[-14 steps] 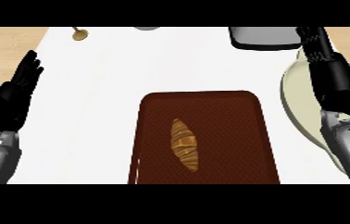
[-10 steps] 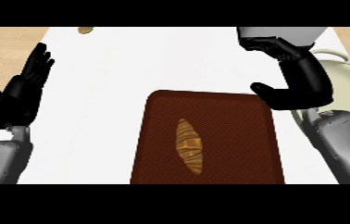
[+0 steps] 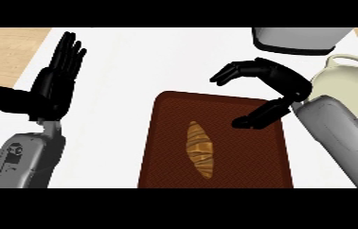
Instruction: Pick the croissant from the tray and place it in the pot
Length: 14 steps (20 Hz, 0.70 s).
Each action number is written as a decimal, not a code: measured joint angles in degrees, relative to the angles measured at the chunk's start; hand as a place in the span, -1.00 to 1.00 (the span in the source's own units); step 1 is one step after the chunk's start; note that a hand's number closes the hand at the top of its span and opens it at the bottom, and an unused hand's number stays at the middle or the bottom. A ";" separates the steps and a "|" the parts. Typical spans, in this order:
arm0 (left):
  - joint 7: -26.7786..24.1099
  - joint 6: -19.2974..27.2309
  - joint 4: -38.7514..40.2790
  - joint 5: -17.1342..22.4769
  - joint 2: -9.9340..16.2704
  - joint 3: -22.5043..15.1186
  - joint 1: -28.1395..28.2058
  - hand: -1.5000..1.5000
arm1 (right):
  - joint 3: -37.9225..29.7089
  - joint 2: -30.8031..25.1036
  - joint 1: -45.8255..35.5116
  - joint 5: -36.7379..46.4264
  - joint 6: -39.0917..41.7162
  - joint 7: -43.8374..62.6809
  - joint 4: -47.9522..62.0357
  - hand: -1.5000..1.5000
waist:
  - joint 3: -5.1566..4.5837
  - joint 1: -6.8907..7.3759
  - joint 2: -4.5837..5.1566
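Moved: right hand [image 3: 269, 83] has swung in over the tray [image 3: 168, 147], released, grasping nothing.
Left: croissant [image 3: 199, 149] not yet picked; pot [image 3: 339, 79] waits.

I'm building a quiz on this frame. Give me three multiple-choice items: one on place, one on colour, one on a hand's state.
1. Where does the croissant lie?
A on the tray
B in the pot
C in the right hand

2. What colour is the tray?
A white
B dark brown
C green

3. How is the left hand?
A curled round the croissant
B open, fingers straight
C flat on the tray

Key: 1 A, it rests on the tray's middle. 2 B, its surface is dark brown. 3 B, it stands with straight fingers at the view's left, holding nothing.
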 measured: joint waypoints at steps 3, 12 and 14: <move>-0.39 0.21 0.36 0.04 -0.66 0.06 -0.25 0.00 | 1.63 -0.41 -2.46 4.03 3.75 -9.71 5.28 -1.00 | 0.02 -0.60 -0.12; 0.33 1.19 -0.20 -0.08 -1.08 1.13 0.55 0.00 | 10.90 -1.48 -12.09 20.38 1.62 -15.70 13.20 -1.00 | -0.14 -2.95 -1.18; 1.22 1.72 -1.05 -0.37 -1.16 1.12 0.80 0.00 | 13.20 -0.35 -13.18 23.49 1.12 -15.09 12.99 -1.00 | -0.16 -3.50 -1.42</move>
